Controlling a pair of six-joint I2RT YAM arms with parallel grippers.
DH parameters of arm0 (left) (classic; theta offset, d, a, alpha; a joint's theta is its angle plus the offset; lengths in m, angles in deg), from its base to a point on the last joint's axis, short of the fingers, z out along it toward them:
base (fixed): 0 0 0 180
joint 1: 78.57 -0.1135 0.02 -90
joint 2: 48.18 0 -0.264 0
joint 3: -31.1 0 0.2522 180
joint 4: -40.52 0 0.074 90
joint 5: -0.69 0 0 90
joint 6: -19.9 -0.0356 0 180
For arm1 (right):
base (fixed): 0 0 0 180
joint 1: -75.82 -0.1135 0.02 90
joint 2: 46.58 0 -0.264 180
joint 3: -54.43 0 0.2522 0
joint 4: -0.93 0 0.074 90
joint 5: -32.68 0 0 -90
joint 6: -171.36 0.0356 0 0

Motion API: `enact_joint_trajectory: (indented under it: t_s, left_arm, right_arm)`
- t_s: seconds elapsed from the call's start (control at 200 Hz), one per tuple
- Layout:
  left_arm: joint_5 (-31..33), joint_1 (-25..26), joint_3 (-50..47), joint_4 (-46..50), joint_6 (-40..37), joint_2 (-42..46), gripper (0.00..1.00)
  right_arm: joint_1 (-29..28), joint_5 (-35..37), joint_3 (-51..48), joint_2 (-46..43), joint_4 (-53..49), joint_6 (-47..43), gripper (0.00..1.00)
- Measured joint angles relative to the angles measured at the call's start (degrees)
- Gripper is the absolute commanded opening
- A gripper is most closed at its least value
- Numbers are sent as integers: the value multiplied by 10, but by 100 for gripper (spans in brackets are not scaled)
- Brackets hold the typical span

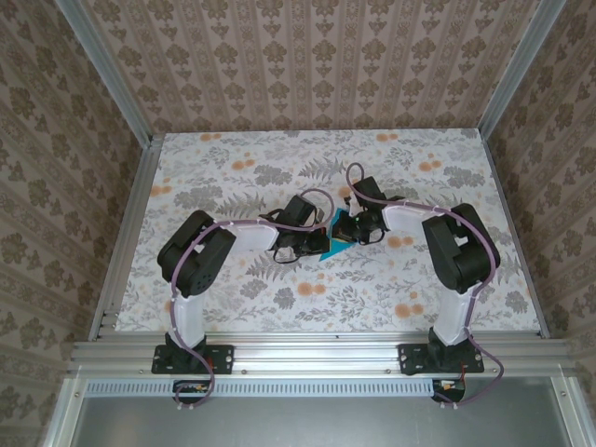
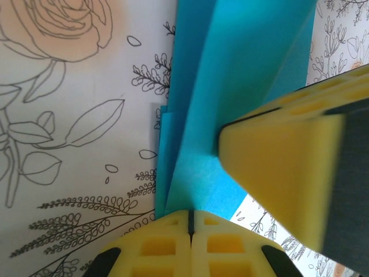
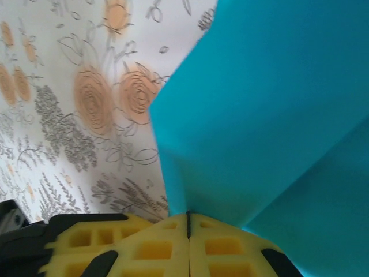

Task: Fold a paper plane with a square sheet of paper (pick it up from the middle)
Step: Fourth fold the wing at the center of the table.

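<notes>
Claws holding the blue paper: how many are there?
2. The left claw pinches one fold of the blue paper; the right claw pinches another edge beside it.

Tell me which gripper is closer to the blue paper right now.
Neither, it's a tie: the left gripper pinches the folded blue paper from its left side, the right gripper from its right, both jaws shut on it.

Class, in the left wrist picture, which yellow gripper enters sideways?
The right gripper, at the right edge; the left gripper sits at bottom centre.
</notes>
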Motion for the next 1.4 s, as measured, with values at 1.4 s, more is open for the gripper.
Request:
enact_joint_trajectory:
  t_s: [1.4]
  left_arm:
    - [-1, 1, 9, 14, -40, -6, 2]
  right_arm:
    - [118, -108, 111, 115, -22, -47, 13]
